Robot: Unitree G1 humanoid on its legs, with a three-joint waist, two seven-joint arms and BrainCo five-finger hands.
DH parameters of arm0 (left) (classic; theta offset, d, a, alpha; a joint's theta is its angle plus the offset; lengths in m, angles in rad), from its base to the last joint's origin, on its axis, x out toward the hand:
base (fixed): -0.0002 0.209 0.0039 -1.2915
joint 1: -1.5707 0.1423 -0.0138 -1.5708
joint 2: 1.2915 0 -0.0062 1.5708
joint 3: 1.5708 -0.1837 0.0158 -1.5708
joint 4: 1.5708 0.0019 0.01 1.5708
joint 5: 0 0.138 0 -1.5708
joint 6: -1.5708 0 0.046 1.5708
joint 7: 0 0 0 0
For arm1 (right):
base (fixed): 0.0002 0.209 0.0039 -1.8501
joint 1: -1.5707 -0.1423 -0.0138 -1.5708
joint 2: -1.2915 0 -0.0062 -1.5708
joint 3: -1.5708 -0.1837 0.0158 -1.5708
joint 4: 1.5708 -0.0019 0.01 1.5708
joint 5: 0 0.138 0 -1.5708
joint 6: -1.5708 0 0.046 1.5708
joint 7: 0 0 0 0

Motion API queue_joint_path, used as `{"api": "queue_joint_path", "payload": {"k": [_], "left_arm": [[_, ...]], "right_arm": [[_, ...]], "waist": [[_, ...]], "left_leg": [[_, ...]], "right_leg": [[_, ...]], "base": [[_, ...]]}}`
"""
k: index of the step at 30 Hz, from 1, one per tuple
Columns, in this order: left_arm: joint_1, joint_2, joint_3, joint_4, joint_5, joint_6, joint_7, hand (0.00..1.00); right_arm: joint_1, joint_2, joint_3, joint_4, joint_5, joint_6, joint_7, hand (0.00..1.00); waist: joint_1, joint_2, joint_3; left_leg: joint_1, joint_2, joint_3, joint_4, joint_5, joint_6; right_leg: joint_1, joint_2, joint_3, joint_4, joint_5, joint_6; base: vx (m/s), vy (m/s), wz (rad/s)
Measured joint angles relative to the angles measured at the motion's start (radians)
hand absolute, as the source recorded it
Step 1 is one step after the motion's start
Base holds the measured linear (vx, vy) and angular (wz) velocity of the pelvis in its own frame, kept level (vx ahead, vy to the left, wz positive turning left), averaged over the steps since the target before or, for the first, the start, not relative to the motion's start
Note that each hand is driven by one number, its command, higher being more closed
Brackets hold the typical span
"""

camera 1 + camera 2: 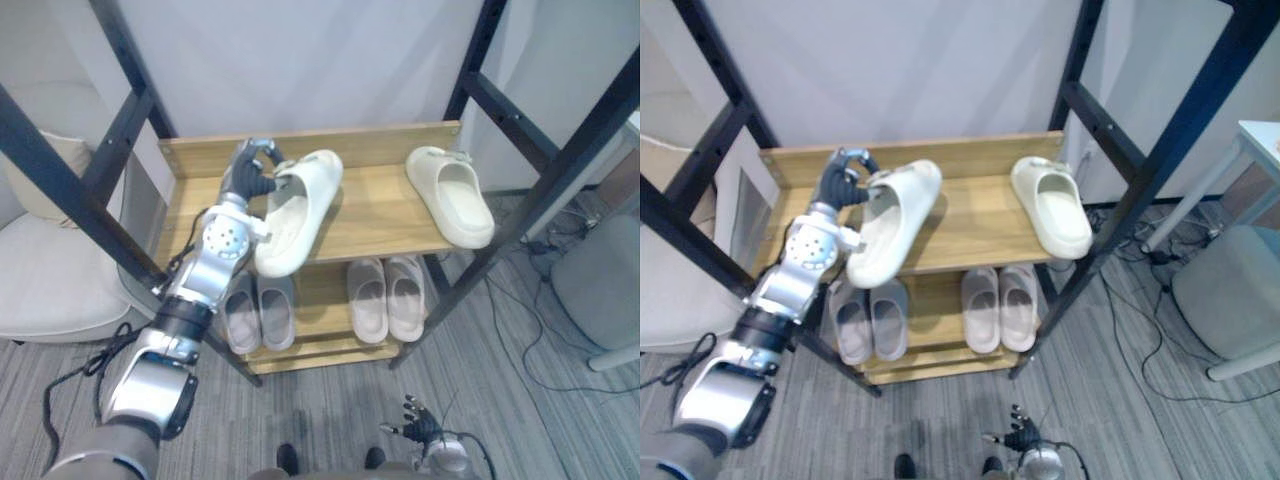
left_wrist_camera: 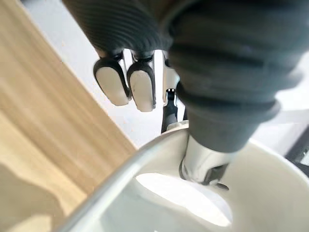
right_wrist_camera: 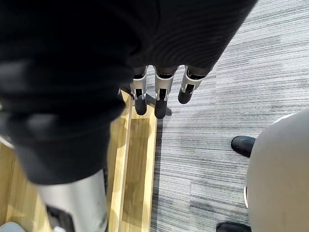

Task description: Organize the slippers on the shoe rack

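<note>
My left hand [image 1: 249,176] clamps the slipper [image 1: 300,225] by its edge; likely light, bendy foam, strap grips best

Wooden shoe rack [image 1: 375,212], cream slipper [image 1: 300,215] tilted on edge at top shelf's left, pinched by left hand [image 1: 248,178], its mate [image 1: 452,195] flat at right, grey pair [image 1: 258,312] and beige pair [image 1: 387,297] side by side on lower shelf.

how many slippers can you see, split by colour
cream foam slippers, wooden top shelf: 2, one gripped by the left hand, one lying free
grey slippers, lower shelf: 2
pale pink slippers, lower shelf: 2
total: 6
</note>
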State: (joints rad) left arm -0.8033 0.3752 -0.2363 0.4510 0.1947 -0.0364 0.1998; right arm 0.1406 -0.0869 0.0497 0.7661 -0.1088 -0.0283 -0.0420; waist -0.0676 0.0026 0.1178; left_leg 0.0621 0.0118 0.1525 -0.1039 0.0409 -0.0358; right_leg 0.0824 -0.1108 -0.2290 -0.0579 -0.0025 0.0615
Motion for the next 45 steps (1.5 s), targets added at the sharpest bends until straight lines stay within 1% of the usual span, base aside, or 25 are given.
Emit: {"api": "queue_joint_path", "payload": {"k": [3,8,10,14,18,20,25,27,33,34,38,41,45], "left_arm": [[-0.024,-0.007,-0.002,0.017,0.002,0.001,0.014,1.00],[-0.088,-0.018,-0.005,0.053,0.006,0.007,0.016,1.00],[-0.105,-0.021,-0.005,0.055,0.012,0.015,0.018,1.00],[-0.117,-0.054,-0.005,0.063,0.023,0.023,0.021,1.00],[-0.119,-0.075,-0.003,0.095,0.048,0.035,0.023,1.00],[-0.119,-0.085,-0.003,0.096,0.050,0.043,0.024,1.00],[-0.133,-0.119,-0.003,0.131,0.051,0.051,0.035,1.00],[-0.141,-0.124,-0.003,0.131,0.051,0.051,0.036,1.00],[-0.180,-0.124,-0.001,0.132,0.051,0.052,0.047,1.00],[-0.183,-0.124,-0.001,0.132,0.051,0.052,0.055,0.00],[-0.215,-0.131,0.001,0.150,0.051,0.052,0.059,0.00],[-0.218,-0.151,0.002,0.151,0.051,0.053,0.068,0.00],[-0.219,-0.165,0.004,0.151,0.051,0.054,0.082,0.00]], "right_arm": [[-0.005,0.000,-0.001,0.000,0.001,-0.001,-0.001,0.00],[-0.005,-0.003,-0.008,-0.003,0.003,-0.001,-0.006,0.00],[-0.005,-0.003,-0.008,-0.006,0.014,-0.001,-0.008,0.00],[-0.005,-0.001,-0.008,-0.012,0.033,-0.002,-0.013,0.00],[0.009,-0.002,-0.008,-0.049,0.033,-0.002,-0.016,0.00],[0.011,-0.002,-0.008,-0.063,0.033,-0.001,-0.017,0.00],[0.031,-0.002,-0.008,-0.108,0.033,-0.001,-0.018,0.00],[0.040,-0.001,-0.007,-0.123,0.033,-0.001,-0.018,0.00],[0.047,-0.001,-0.007,-0.163,0.034,-0.002,-0.023,0.00],[0.048,-0.001,-0.006,-0.165,0.035,-0.003,-0.026,0.00],[0.050,0.000,-0.006,-0.170,0.041,-0.003,-0.039,0.00],[0.070,0.001,-0.005,-0.203,0.041,-0.003,-0.043,0.00],[0.073,0.001,-0.005,-0.205,0.042,-0.010,-0.046,0.00]], "waist": [[-0.010,0.005,0.004],[-0.015,0.006,0.007],[-0.022,0.006,0.007],[-0.040,0.007,0.008],[-0.042,0.015,0.019],[-0.043,0.015,0.032],[-0.045,0.016,0.038],[-0.046,0.017,0.039],[-0.046,0.017,0.076],[-0.046,0.017,0.077],[-0.046,0.017,0.078],[-0.046,0.018,0.078],[-0.046,0.018,0.079]], "left_leg": [[0.000,0.001,0.004,0.000,-0.001,-0.001],[-0.017,0.004,0.022,0.000,-0.001,-0.001],[-0.021,0.003,0.030,0.000,-0.001,-0.001],[-0.024,0.000,0.030,0.000,-0.002,0.000],[-0.030,0.005,0.033,0.000,-0.003,0.002],[-0.031,0.006,0.036,0.000,-0.003,0.002],[-0.051,0.004,0.045,0.000,-0.001,0.004],[-0.062,0.002,0.047,0.001,-0.001,0.005],[-0.063,0.000,0.056,0.001,-0.001,0.006],[-0.066,0.000,0.059,0.001,-0.001,0.006],[-0.080,0.001,0.062,0.001,0.001,0.008],[-0.080,0.000,0.063,0.001,0.001,0.008],[-0.078,0.000,0.063,0.001,0.002,0.009]], "right_leg": [[-0.002,0.001,0.003,0.000,0.000,0.000],[-0.030,0.001,0.030,0.012,0.002,0.000],[-0.045,-0.001,0.045,0.021,0.004,0.000],[-0.050,-0.004,0.051,0.021,0.006,0.002],[-0.065,-0.003,0.060,0.031,0.006,0.002],[-0.071,-0.003,0.065,0.037,0.006,0.002],[-0.103,-0.007,0.075,0.053,0.006,0.002],[-0.116,-0.008,0.077,0.057,0.006,0.002],[-0.129,-0.011,0.089,0.069,0.006,0.002],[-0.135,-0.011,0.093,0.072,0.006,0.003],[-0.155,-0.011,0.098,0.081,0.006,0.003],[-0.155,-0.012,0.098,0.082,0.006,0.003],[-0.155,-0.012,0.098,0.085,0.006,0.003]], "base": [[0.00,-0.001,-0.03],[0.01,0.008,-0.13],[0.02,0.021,-0.20],[0.00,0.007,-0.03],[-0.02,0.005,-0.04],[-0.03,0.006,-0.07],[0.00,0.020,-0.05],[0.00,0.000,0.00],[-0.01,0.018,-0.04],[-0.01,0.019,-0.09],[0.00,0.004,-0.02],[0.00,0.000,0.00],[0.00,0.000,0.00]]}}
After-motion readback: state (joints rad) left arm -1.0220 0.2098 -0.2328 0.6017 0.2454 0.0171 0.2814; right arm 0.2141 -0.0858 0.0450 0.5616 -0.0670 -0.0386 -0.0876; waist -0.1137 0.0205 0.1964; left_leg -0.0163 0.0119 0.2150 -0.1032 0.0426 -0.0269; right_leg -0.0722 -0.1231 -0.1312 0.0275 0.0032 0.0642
